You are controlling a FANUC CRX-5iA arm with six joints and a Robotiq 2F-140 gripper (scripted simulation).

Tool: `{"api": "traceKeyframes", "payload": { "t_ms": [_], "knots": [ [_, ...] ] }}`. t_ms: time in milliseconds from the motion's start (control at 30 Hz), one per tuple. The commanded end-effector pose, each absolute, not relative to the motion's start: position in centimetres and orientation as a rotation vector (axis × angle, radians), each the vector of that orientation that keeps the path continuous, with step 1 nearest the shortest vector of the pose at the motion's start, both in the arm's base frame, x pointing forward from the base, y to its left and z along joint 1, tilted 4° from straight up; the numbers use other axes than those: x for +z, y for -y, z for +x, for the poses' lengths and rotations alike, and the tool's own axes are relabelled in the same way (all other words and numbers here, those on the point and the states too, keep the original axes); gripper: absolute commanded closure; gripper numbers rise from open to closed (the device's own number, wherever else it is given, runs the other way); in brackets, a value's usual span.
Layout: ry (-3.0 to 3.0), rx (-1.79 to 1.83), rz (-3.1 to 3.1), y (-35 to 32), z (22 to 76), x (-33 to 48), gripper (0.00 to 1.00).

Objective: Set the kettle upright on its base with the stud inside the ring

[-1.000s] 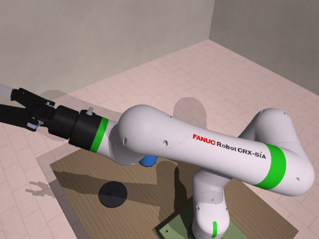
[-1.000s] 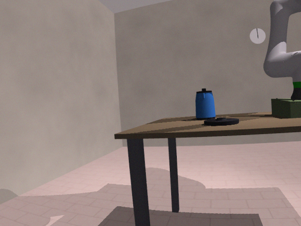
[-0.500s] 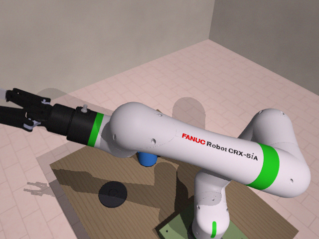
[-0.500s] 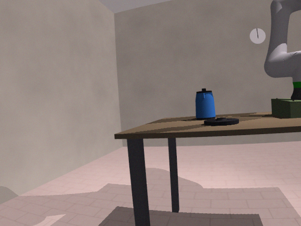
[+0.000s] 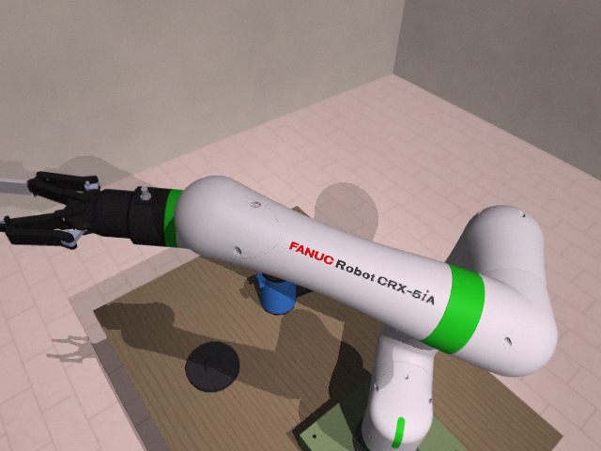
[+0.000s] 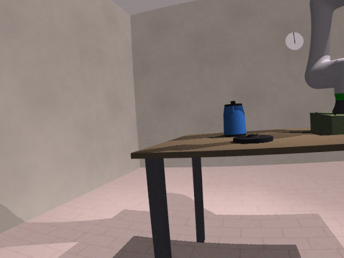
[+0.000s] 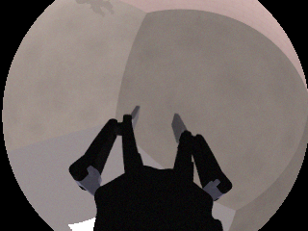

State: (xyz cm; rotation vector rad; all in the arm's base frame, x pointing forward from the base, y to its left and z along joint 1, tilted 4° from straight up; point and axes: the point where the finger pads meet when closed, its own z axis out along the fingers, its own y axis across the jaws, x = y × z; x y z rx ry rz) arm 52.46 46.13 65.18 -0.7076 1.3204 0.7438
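The blue kettle with a black lid stands upright on the wooden table, mostly hidden under my arm in the top view. It shows fully in the exterior view. The black round base lies flat on the table a little apart from the kettle, and it also shows in the exterior view. My gripper is stretched out high beyond the table's far left edge, far from both. Its fingers stand partly apart with nothing between them, as the wrist view shows against bare walls and floor.
My arm stands on a green pedestal on the table, also seen in the exterior view. The table has dark legs and a tiled floor below. Walls stand close behind the gripper.
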Motion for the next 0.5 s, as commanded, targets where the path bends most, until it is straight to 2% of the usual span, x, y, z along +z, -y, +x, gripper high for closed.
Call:
{"api": "traceKeyframes", "payload": {
  "t_ms": [0,367,433,467],
  "knots": [
    [-1.363,0.640,-0.838,-45.0,55.3,61.0,0.53],
    [-1.613,0.288,-1.279,-35.4,62.3,46.1,0.53],
    [-1.613,0.288,-1.279,-35.4,62.3,46.1,0.53],
    [-1.641,0.260,-1.318,-32.5,63.6,42.6,0.53]
  ]
}}
